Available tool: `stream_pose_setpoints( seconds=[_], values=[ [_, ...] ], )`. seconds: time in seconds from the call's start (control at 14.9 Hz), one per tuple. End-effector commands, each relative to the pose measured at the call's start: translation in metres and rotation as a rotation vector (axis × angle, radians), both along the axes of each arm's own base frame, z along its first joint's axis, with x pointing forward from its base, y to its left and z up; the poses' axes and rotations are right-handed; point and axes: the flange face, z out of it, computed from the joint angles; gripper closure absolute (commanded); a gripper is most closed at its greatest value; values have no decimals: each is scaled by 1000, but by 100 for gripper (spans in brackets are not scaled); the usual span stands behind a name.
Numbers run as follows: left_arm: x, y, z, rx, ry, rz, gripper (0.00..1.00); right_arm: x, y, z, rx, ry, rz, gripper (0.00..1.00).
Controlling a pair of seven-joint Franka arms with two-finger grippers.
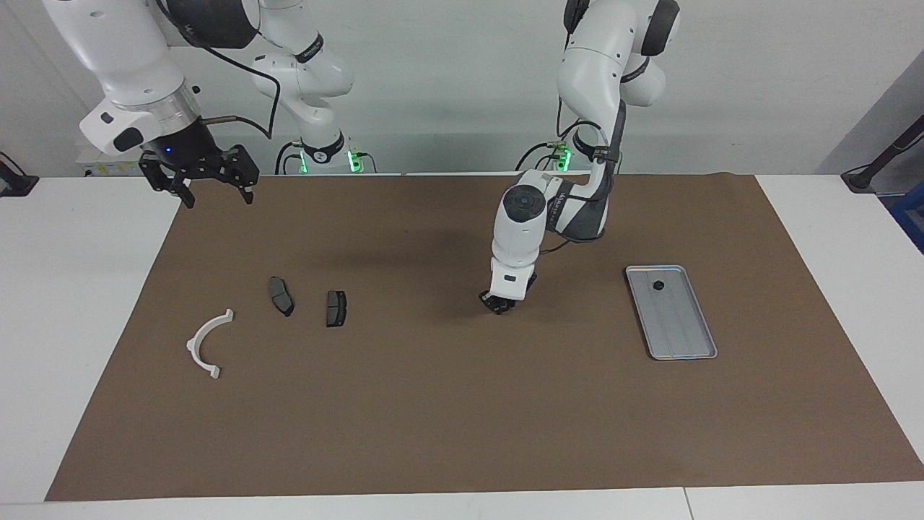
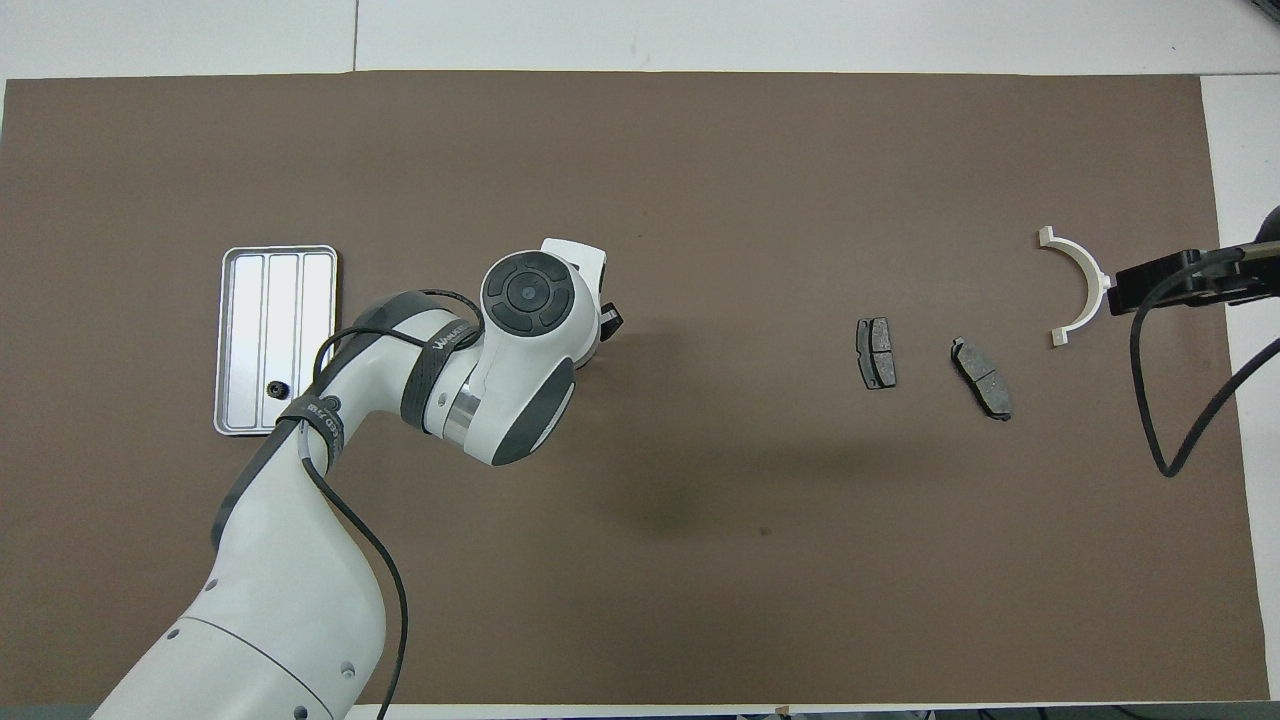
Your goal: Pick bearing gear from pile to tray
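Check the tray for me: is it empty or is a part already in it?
Not empty. One small black round piece lies in the tray, at the end nearer the robots; the rest of the tray floor is bare.

White table (image 1: 86, 303) under brown mat (image 1: 462, 419), pale grey wall (image 1: 447, 72).

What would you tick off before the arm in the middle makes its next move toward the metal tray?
1. Left hand down at the brown mat, mid-table: ok.
2. A small part gripped in it: cannot tell, the hand hides the spot.
3. Room in the tray, which holds only one small black piece: ok.
4. Nothing lying on the mat between left hand and tray: ok.
5. Right hand open, waiting up in the air over the mat's corner at its own end: ok.
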Motion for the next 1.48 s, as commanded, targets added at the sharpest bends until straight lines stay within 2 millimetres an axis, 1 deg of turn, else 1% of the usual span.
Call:
stream_pose_setpoints(
  seconds=[0.0, 0.13, 0.2, 0.27, 0.34, 0.47, 0.6, 0.67, 0.81, 1.01, 1.08, 1.14, 1.34, 1.41],
  values=[
    [14, 25, 16, 32, 8, 11, 100, -2, 3, 0, -16, -5, -5, 0],
    [26, 78, 51, 36, 20, -58, 100, -4, 4, 1, -18, -1, -2, 0],
    [34, 112, 61, 36, 23, -66, 100, -4, 5, 1, -18, 0, 0, 0],
    [49, 151, 64, 32, 23, -86, 100, -4, 5, 1, -18, 0, 0, 0],
    [59, 181, 64, 30, 24, -134, 100, -4, 5, 1, -18, 0, 0, 0],
    [78, 252, 64, 19, 21, -198, 100, -4, 5, 1, -18, 0, 0, 0],
    [88, 310, 62, 18, 13, -270, 100, -4, 6, 0, -16, 3, 2, 0],
    [92, 328, 60, 18, 4, -287, 100, -4, 6, 0, -16, 2, 2, 0],
    [100, 350, 46, 22, -30, -263, 100, -4, 7, 1, -15, -5, 2, 0],
    [99, 369, 35, 21, -21, -258, 100, -3, 7, 0, -12, -5, 0, 0],
    [97, 373, 31, 20, -14, -252, 100, -3, 7, 0, -12, -5, 0, 0],
    [96, 372, 29, 15, -18, -249, 100, -3, 7, -1, -12, -3, 0, 0],
    [83, 373, 10, 3, -4, -237, 99, -3, 10, 0, -10, -6, 5, 0],
    [80, 373, 7, 3, -1, -236, 99, -3, 12, 0, -10, -6, 8, 0]
  ],
)
